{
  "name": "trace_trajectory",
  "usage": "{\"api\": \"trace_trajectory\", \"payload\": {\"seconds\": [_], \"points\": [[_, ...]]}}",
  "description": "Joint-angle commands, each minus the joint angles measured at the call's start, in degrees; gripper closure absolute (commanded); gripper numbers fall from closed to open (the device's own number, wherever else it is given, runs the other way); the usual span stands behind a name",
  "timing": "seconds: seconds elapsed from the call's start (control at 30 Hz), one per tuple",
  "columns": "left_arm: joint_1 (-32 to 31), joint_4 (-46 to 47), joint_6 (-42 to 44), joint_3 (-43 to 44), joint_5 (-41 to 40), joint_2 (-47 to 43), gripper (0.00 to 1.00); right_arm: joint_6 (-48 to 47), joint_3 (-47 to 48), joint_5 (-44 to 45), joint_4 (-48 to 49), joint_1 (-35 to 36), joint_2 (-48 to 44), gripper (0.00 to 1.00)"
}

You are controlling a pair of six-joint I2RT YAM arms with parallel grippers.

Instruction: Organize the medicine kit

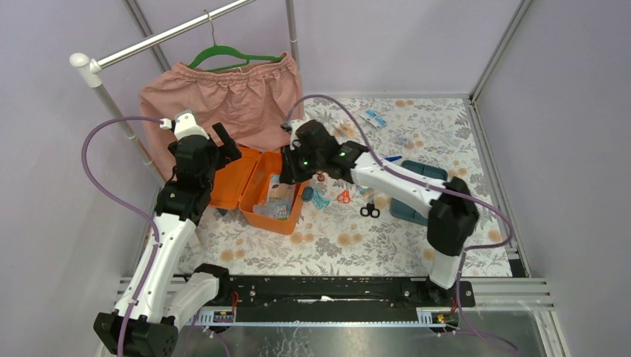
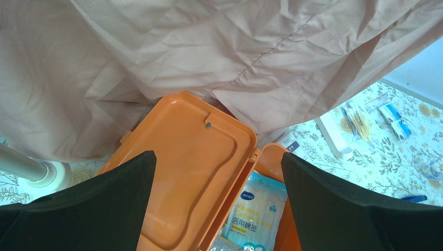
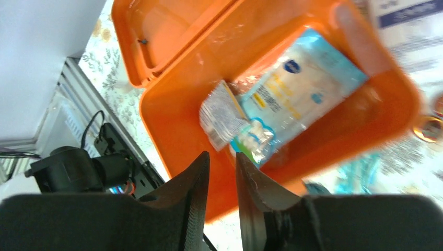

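The medicine kit's orange box (image 1: 257, 201) lies open on the flowered bench (image 1: 357, 245). Its lid (image 2: 193, 157) is flat to the left of its base (image 3: 172, 120). The lid holds nothing. The hem of a pink garment (image 1: 231, 100) on a green hanger (image 1: 227, 53) drapes over the lid's far edge.

Several sealed packets lie in the base. There is a pale blue one with a round blue logo (image 3: 303, 89). A smaller silvery one (image 3: 222, 115) overlaps its near end, and a clear one with white contents (image 3: 253, 138) sits beside that.

The dark teal insert tray (image 1: 425, 172) sits outside the box, well to its right, partly under the right arm. Between box and tray lie a teal item (image 1: 316, 197), orange-handled scissors (image 1: 343, 196) and black-handled scissors (image 1: 370, 211). Beyond the box to the far right, small packets and a bundle of thin sticks (image 2: 360, 120) are scattered on the bench.

The left gripper (image 2: 217, 157) hangs over the lid with its fingers spread wide and nothing between them. The right gripper (image 3: 222, 155) hangs over the far right part of the base, above the packets. Its fingers are drawn to a narrow slit, and nothing can be seen held in it.
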Motion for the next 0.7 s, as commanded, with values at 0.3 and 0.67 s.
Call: {"api": "trace_trajectory", "payload": {"seconds": [0.3,0.67], "points": [[0.4,2.2,-1.1,-1.2,0.2,-1.9,0.01,-4.3,-20.9,18.5,-6.2,-18.0,-25.3,0.64],[-0.7,2.3,-3.7,-1.1,1.4,-4.5,0.01,0.5,-38.3,20.0,8.5,-24.3,-35.4,0.45]]}}
